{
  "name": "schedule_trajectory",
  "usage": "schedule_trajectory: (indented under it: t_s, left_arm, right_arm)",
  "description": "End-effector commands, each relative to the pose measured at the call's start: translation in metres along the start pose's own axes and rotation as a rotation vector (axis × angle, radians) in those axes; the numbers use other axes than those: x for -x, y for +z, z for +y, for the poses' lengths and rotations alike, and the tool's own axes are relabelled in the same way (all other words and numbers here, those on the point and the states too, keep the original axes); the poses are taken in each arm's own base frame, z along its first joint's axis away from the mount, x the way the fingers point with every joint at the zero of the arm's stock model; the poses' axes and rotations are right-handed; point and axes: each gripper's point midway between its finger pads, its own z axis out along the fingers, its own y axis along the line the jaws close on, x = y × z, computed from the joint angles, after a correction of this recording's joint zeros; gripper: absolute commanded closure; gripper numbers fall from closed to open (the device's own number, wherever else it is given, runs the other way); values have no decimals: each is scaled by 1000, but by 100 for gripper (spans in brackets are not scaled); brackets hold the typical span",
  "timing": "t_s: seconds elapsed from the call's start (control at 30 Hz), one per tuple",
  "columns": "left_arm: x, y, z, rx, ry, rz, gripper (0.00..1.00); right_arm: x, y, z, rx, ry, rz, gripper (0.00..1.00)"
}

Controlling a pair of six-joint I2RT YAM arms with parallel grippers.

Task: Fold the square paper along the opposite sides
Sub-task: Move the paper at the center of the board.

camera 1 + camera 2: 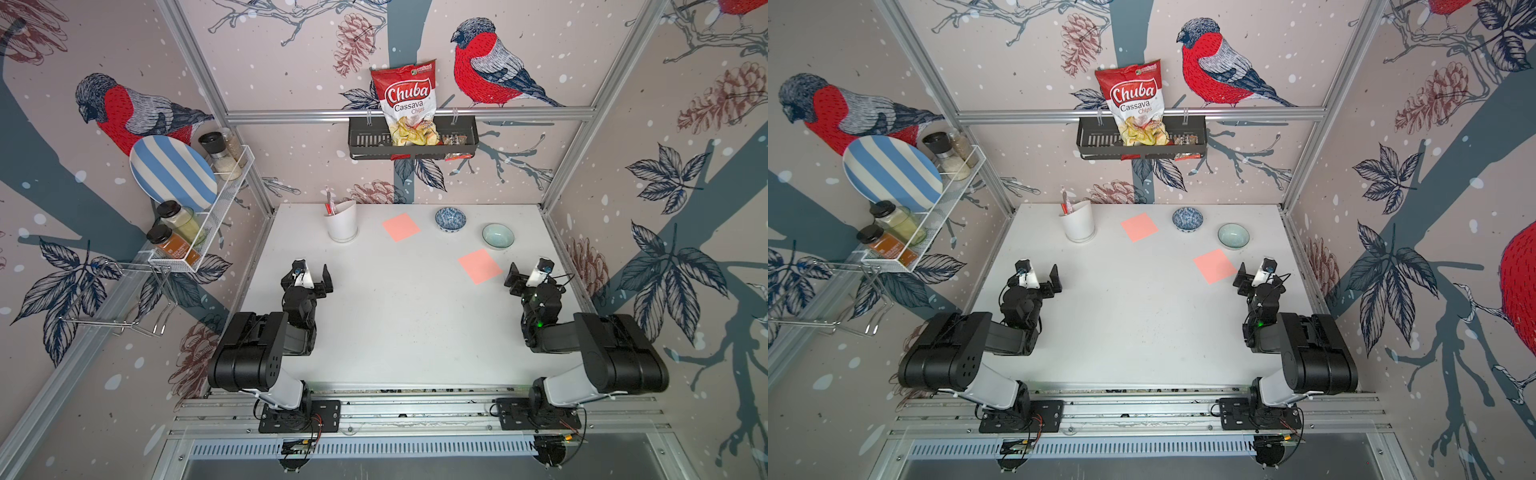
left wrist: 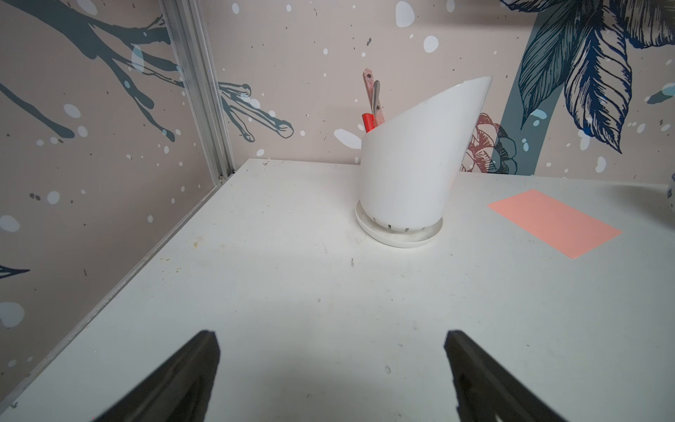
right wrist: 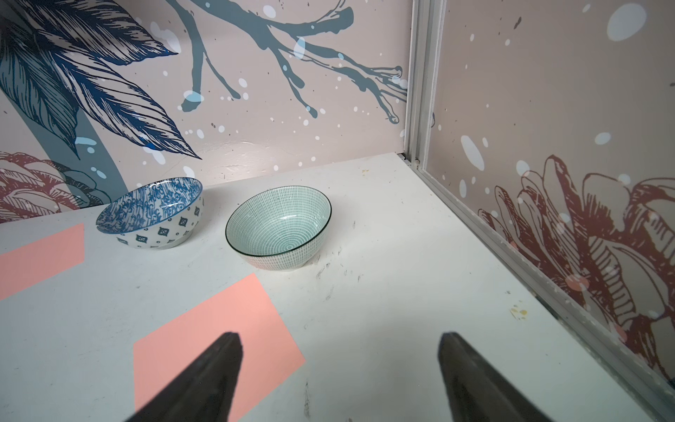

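Item: salmon-pink square paper sheet, flat on the white tabletop, right of centre in a top view, beside the right gripper. Probably light, limp and slippery; pinch one free edge. Matching second pink sheet at upper centre. Left gripper and right gripper: jaws apart, empty.

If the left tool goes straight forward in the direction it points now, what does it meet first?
Probably the white utensil holder, which stands ahead of the open left tool, a little to one side of its line. Bare table lies between; depth is hard to judge.
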Motion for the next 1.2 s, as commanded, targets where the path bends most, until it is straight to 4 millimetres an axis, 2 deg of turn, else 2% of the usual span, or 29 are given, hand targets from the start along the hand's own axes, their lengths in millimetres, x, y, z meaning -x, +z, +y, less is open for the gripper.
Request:
schedule_trajectory:
  t_s: [0.0, 0.1, 0.13, 0.17, 0.2, 0.23, 0.3, 0.37, 0.43, 0.5, 0.67, 0.83, 1.0, 1.17]
  left_arm:
    - [10, 2, -4, -14, 13, -7, 2]
    - [28, 6, -7, 0, 19, 47, 3]
    - [38, 8, -12, -5, 17, 57, 3]
    - [45, 9, -18, -10, 14, 64, 3]
    - [55, 10, -27, -23, 14, 61, 8]
    - [64, 12, -39, -46, 16, 69, 14]
    - [76, 17, -60, -95, -5, 89, 30]
    - [82, 23, -79, -141, -35, 128, 50]
    - [88, 26, -98, -181, -61, 170, 79]
    - [91, 26, -112, -190, -80, 196, 100]
    - [83, 12, -162, -288, -75, 264, 100]
    - [69, -6, -211, -392, -57, 344, 100]
    - [62, -15, -231, -433, -41, 363, 100]
    - [54, -16, -234, -427, -13, 377, 100]
  right_arm:
    - [15, -6, 5, -9, -38, -59, 22]
    - [31, -5, 34, -22, -147, 9, 22]
    - [35, -2, 46, -6, -158, 53, 26]
    - [44, 2, 57, 10, -142, 75, 31]
    - [46, 4, 69, 41, -122, 113, 44]
    - [51, 6, 83, 82, -99, 142, 61]
    - [54, 9, 98, 107, -46, 188, 85]
    - [50, 11, 109, 121, -5, 236, 98]
    - [42, 16, 113, 113, 43, 294, 100]
    - [31, 21, 112, 83, 74, 352, 100]
    - [-11, 48, 87, -49, 167, 550, 100]
    - [-40, 69, 89, -37, 187, 670, 100]
    - [-52, 72, 109, 7, 165, 699, 100]
    - [-70, 76, 110, -4, 145, 739, 100]
